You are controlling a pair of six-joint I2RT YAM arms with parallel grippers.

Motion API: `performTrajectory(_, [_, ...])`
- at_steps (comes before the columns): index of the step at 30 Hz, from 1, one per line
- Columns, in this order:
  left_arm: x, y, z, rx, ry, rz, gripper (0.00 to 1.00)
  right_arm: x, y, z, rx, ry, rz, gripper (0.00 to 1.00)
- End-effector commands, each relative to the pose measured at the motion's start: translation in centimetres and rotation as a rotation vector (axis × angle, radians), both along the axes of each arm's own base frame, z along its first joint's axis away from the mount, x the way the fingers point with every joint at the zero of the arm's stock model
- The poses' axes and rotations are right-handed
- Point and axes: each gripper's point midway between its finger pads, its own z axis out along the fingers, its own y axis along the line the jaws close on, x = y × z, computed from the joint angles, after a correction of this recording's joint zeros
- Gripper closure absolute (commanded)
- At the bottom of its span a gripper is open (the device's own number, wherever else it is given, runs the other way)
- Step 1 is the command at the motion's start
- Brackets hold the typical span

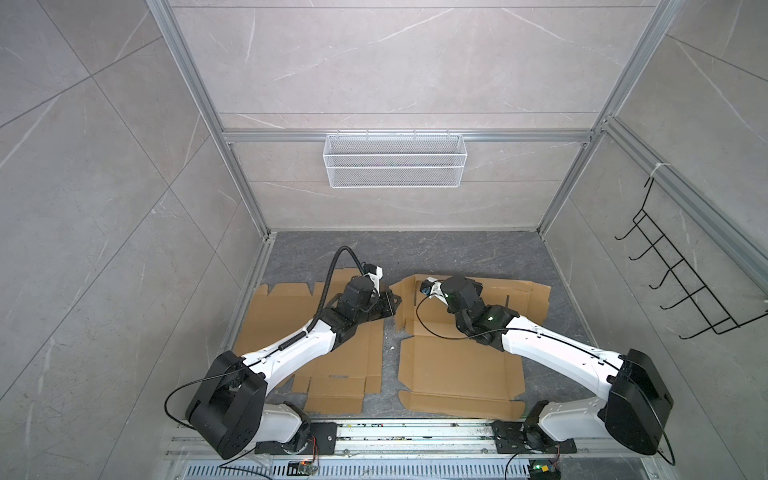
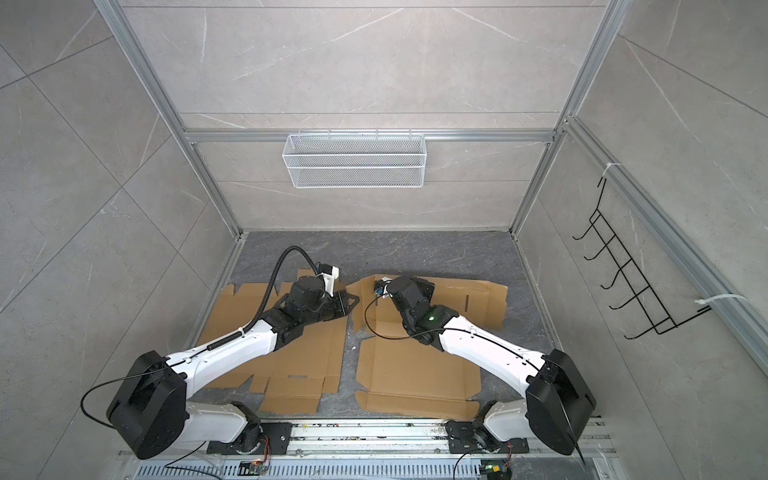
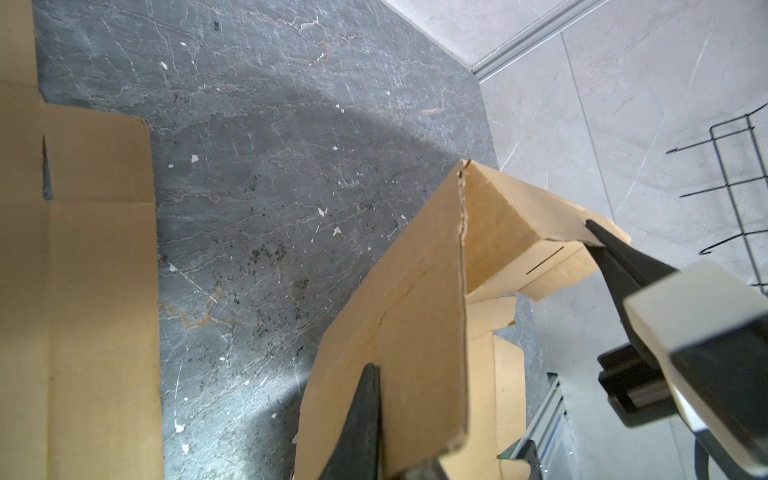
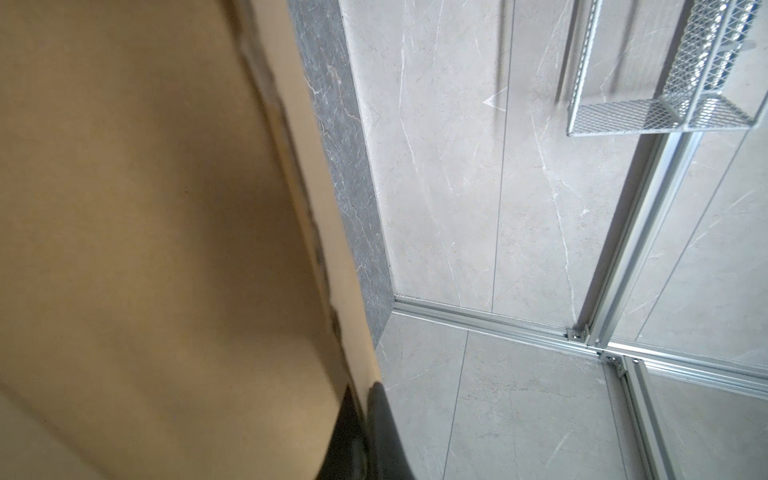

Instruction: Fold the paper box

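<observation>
The paper box is a flat brown cardboard blank (image 1: 457, 365) (image 2: 415, 365) lying on the dark floor under my right arm. Its far-left side flap (image 1: 405, 307) (image 3: 415, 316) is lifted off the floor and bent along a crease. My left gripper (image 1: 395, 299) (image 2: 354, 298) (image 3: 376, 370) reaches across the middle and is shut on this flap's edge. My right gripper (image 1: 417, 284) (image 2: 375, 286) (image 4: 363, 388) is shut on the same flap's far end (image 4: 166, 208); its black fingertip (image 3: 598, 237) shows in the left wrist view.
A second flat cardboard blank (image 1: 282, 316) (image 2: 245, 316) (image 3: 83, 291) lies under my left arm. A white mesh basket (image 1: 394, 160) (image 4: 681, 83) hangs on the back wall and a black wire rack (image 1: 681, 282) on the right wall. Aluminium rails edge the floor.
</observation>
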Motion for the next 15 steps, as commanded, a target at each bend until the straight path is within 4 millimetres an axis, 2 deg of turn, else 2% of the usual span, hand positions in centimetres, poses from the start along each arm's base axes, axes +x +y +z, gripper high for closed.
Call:
performTrajectory(1, [-1.1, -1.2, 2.2, -0.027, -0.116, -0.030, 0.93, -0.8, -1.8, 0.6, 0.019, -0.032, -0.036, 1.00])
performTrajectory(6, [-1.9, -1.9, 1.0, -0.046, -0.078, 0.005, 0.93, -1.6, -3.3, 0.6, 0.026, -0.043, -0.091, 1.00])
performTrajectory(9, [-2.2, -2.4, 1.1, -0.060, -0.069, 0.028, 0.93, -1.6, -3.8, 0.3, 0.032, -0.077, -0.127, 1.00])
performTrajectory(12, [-0.9, -1.7, 2.5, 0.016, -0.148, 0.050, 0.92, -0.7, -3.4, 0.7, 0.073, -0.107, -0.155, 1.00])
performTrajectory(15, [1.2, -1.1, 4.1, 0.082, -0.198, 0.041, 0.93, 1.3, -2.4, 1.8, 0.104, -0.130, -0.188, 1.00])
